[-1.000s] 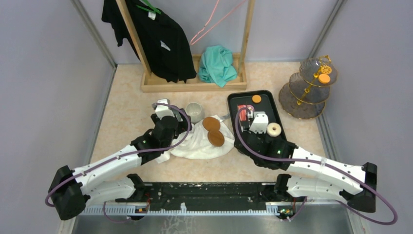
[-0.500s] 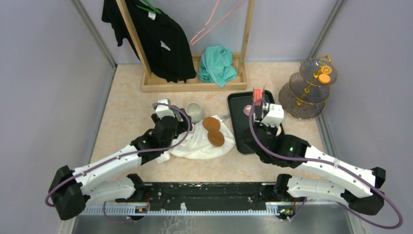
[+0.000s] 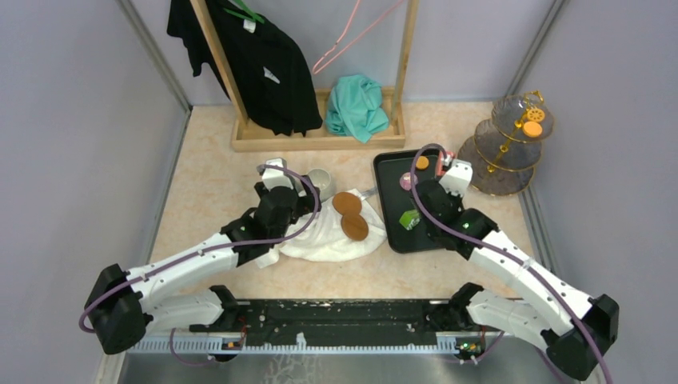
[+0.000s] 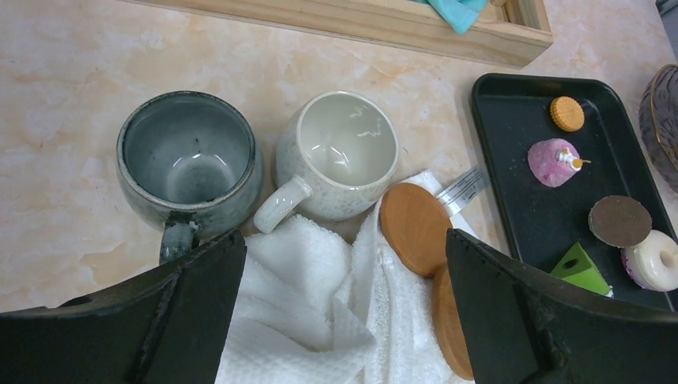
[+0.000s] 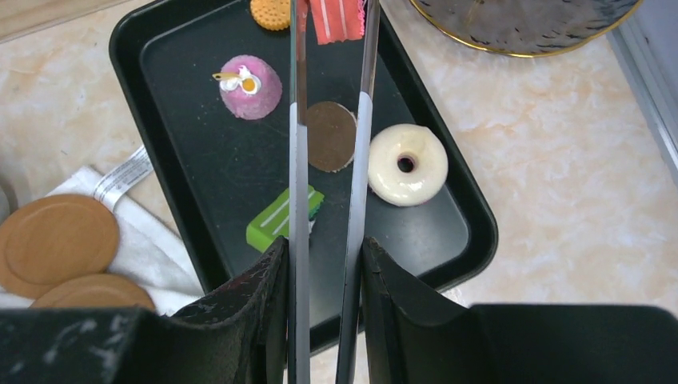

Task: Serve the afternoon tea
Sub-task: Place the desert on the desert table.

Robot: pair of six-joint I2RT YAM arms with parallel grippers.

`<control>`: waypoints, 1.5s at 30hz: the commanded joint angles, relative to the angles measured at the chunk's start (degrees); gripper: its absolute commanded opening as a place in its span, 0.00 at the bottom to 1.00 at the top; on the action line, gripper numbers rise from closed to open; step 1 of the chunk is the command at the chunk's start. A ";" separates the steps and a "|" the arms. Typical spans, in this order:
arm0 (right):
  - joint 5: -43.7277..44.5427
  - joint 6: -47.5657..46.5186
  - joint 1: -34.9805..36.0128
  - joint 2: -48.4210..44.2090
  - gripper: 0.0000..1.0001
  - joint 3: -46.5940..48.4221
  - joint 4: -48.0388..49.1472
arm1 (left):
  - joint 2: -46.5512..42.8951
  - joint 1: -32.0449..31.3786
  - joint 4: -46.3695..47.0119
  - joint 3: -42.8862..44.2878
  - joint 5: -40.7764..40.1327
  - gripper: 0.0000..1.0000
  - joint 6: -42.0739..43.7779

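Note:
The three-tier glass stand [image 3: 512,142] stands at the far right, with orange discs [image 3: 532,128] on its top tier. My right gripper [image 5: 326,248] is shut on the metal tongs [image 5: 297,160]. Their tips hold a red piece [image 5: 340,16] over the far right corner of the black tray [image 5: 184,172], close to the stand's bottom tier [image 5: 520,20]. On the tray lie an orange biscuit [image 5: 270,12], a pink sweet [image 5: 249,86], a brown disc [image 5: 329,136], a white doughnut [image 5: 406,164] and a green piece [image 5: 284,218]. My left gripper [image 4: 344,240] is open over a white towel [image 4: 320,320], just short of the grey mug [image 4: 188,160].
A white mug [image 4: 340,156] stands beside the grey one. Two wooden coasters [image 4: 416,228] lie on the towel. A wooden clothes rack [image 3: 320,136] with a black shirt and a teal cloth stands at the back. Walls close in on both sides.
The tongs have lifted the red piece off the tray and carried it right, towards the stand. My left gripper has edged forward towards the mugs.

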 commanded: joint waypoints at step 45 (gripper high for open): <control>-20.87 -5.18 -29.65 11.91 0.00 -2.33 28.18 | -1.37 -0.46 4.61 -0.36 0.73 0.99 2.99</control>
